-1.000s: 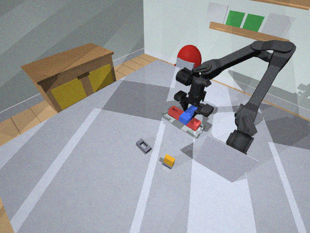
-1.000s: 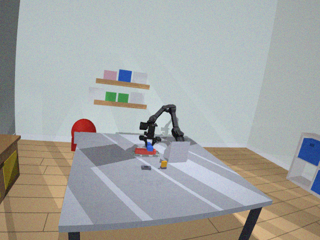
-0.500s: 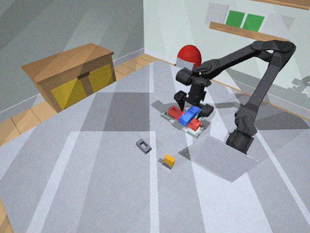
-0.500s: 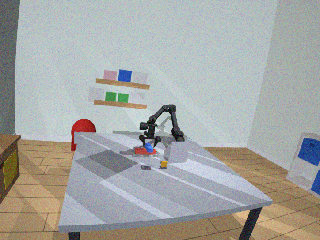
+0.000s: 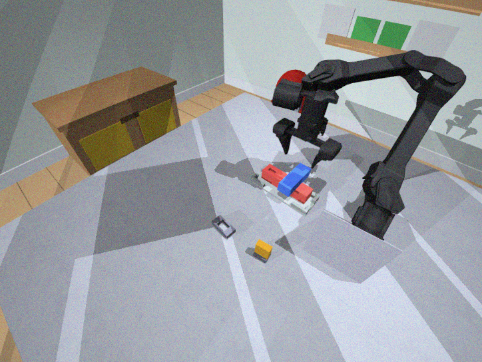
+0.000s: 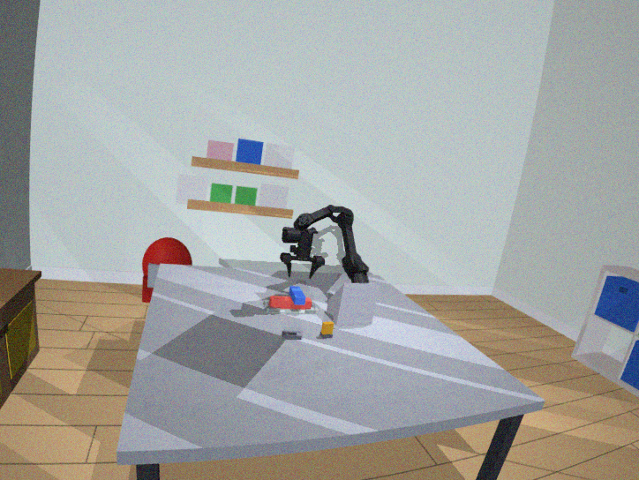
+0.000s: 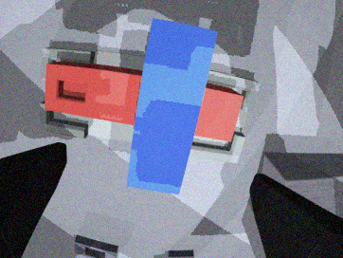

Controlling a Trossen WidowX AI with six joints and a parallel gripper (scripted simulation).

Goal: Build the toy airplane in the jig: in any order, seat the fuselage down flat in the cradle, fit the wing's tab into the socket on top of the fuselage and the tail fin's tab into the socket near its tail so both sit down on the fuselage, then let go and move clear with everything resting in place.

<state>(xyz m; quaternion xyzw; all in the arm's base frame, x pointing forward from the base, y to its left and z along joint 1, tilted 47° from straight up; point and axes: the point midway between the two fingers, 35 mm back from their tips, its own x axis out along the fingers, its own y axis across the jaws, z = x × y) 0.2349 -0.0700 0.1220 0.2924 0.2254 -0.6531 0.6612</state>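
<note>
The red fuselage (image 5: 274,176) (image 6: 280,302) (image 7: 111,92) lies lengthwise in the pale cradle (image 5: 287,199) (image 7: 239,151) and looks level. The blue wing (image 5: 293,180) (image 6: 296,295) (image 7: 171,109) lies across its top, about square to it; its tab and socket are hidden. The small socket near the fuselage's tail shows empty in the wrist view. The orange tail fin (image 5: 263,249) (image 6: 327,327) stands upright in a small dark holder, apart from the cradle. My gripper (image 5: 299,160) (image 6: 300,277) (image 7: 162,170) is wide open and empty, above the wing and touching nothing.
An empty dark grey holder (image 5: 218,219) (image 6: 291,334) (image 7: 97,246) sits on the table beside the fin's holder. A large pale grey tilted panel (image 5: 350,249) (image 6: 353,305) stands by the arm's base, between the arm and the fin's side of the table.
</note>
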